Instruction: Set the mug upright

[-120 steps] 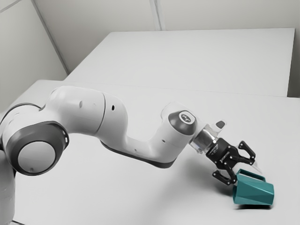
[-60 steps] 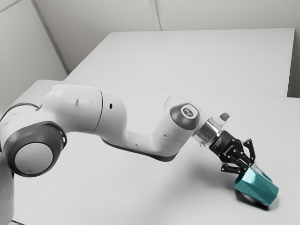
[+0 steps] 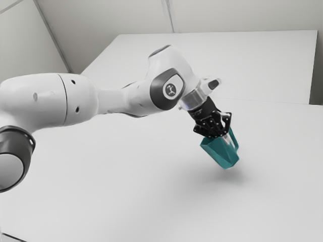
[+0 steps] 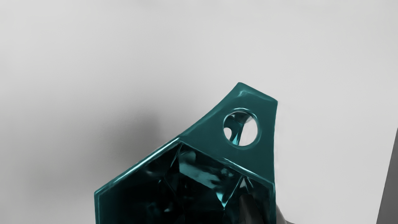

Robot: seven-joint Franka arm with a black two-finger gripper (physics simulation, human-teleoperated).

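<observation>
Near the middle right of the exterior view, the black gripper (image 3: 225, 136) points down and toward that view's right, shut on the wall of the teal mug (image 3: 220, 152). The mug hangs tilted above the table, its mouth toward the hand and its base lower, with the handle on the exterior view's right side. Looking from the wrist, the gripper (image 4: 266, 209) has one finger inside the faceted mug (image 4: 208, 133) and the other outside the same wall, beside the pierced handle. The lower part of the mug's interior is dark.
The pale table (image 3: 126, 186) spreads below the mug, whose soft shadow falls on it. Another white surface (image 3: 217, 60) lies beyond, with walls behind. A dark grey strip (image 4: 388, 193) borders the pale surface in the wrist view.
The mug has risen off the table and moved toward the exterior view's left and back with the gripper, which has closed on its wall. The mug has gone from lying flat to tilted, base down.
</observation>
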